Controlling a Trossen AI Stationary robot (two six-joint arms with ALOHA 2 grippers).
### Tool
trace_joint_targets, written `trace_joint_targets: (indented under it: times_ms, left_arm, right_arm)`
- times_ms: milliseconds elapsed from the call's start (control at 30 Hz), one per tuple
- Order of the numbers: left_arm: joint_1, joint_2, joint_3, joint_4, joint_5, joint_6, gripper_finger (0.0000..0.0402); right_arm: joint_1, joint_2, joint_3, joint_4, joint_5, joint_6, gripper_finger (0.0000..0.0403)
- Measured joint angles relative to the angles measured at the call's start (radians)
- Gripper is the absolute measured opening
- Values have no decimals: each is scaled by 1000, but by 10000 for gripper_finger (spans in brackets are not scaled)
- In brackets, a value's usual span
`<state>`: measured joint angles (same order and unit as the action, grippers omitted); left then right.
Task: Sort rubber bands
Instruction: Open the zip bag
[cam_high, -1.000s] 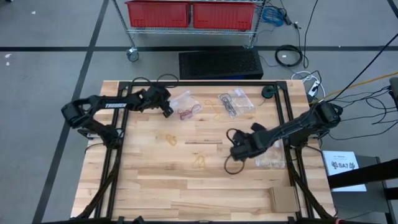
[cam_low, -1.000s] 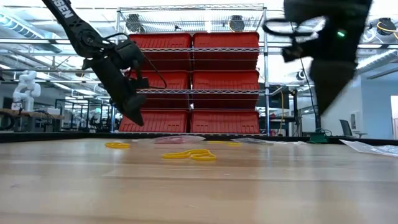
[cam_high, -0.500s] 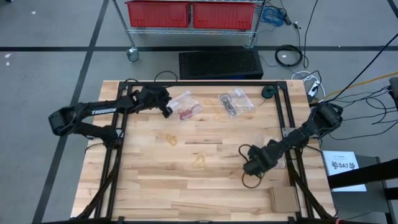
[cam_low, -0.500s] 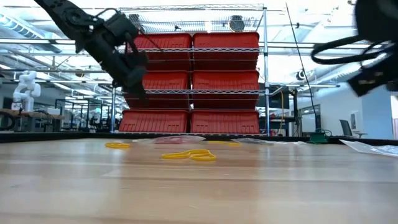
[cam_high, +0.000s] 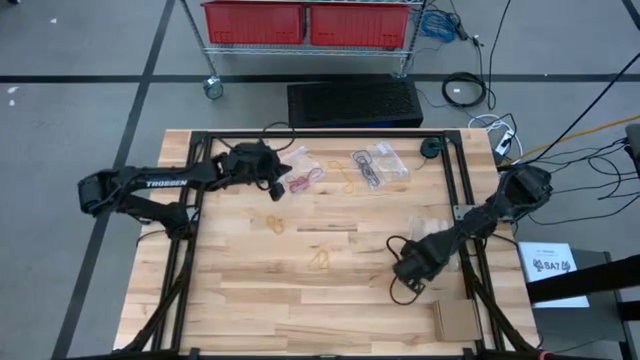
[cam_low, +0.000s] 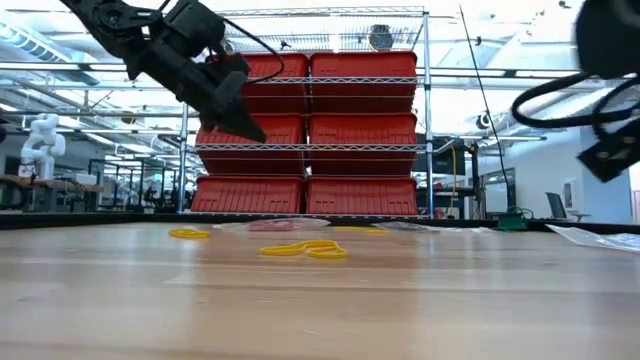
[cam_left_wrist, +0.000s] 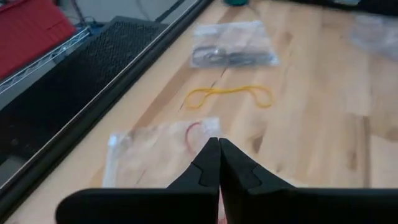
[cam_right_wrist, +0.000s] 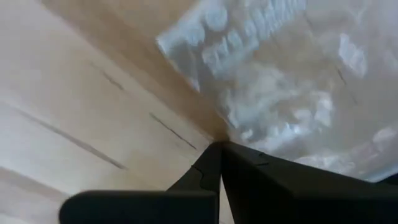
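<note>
The wooden table (cam_high: 250, 290) fills the middle of the floor. Over it, the left gripper (cam_high: 277, 182) hangs at about eleven o'clock, fingers pressed together on nothing, just beside a clear bag (cam_high: 300, 165) with red rubber bands (cam_high: 303, 181). The right gripper (cam_high: 405, 270) sits at about four o'clock, fingers together, near another clear bag (cam_right_wrist: 292, 81). Yellow rubber bands (cam_high: 275, 223) lie loose near the table's centre and toward ten and twelve o'clock.
</note>
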<state>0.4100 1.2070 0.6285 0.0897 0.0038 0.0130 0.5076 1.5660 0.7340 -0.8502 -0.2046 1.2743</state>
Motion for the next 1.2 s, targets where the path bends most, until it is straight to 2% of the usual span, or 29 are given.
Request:
trace_joint_targets:
  times_ms: [133, 233, 300, 367, 500, 633, 733, 833, 1033, 1100, 1200]
  left_arm:
    - [-42, 0, 0, 31, 14, -8, 3]
    - [-60, 1, 0, 39, 14, -8, 2]
    - [-68, 1, 0, 39, 14, -7, 2]
    - [-74, 1, 0, 32, 14, -6, 2]
    - [-85, 1, 0, 22, 14, 11, 2]
    - [-93, 1, 0, 2, 4, 22, 2]
    - [-93, 1, 0, -2, -5, 23, 2]
    - [-94, 1, 0, -1, -10, 24, 2]
    - [-94, 1, 0, 0, -20, 46, 2]
    - [-94, 1, 0, 1, -20, 47, 2]
    - [-94, 1, 0, 0, -20, 46, 2]
  right_arm:
    - [-71, 1, 21, 14, 49, -34, 0]
    - [-103, 3, 49, 56, 142, -95, 0]
    - [-116, 7, 88, 104, 249, -159, 0]
    - [-120, 3, 127, 68, 279, -227, 0]
    - [-115, 4, 186, -117, 268, -297, 0]
    - [-114, 5, 153, -237, 227, -276, 0]
    - [-110, 9, 104, -213, 165, -268, 0]
    - [-101, 29, 61, -119, 133, -263, 0]
    - [-137, 62, 49, 54, 90, -271, 0]
    - [-165, 65, 67, 92, 129, -268, 0]
    - [-209, 70, 108, 117, 247, -281, 0]
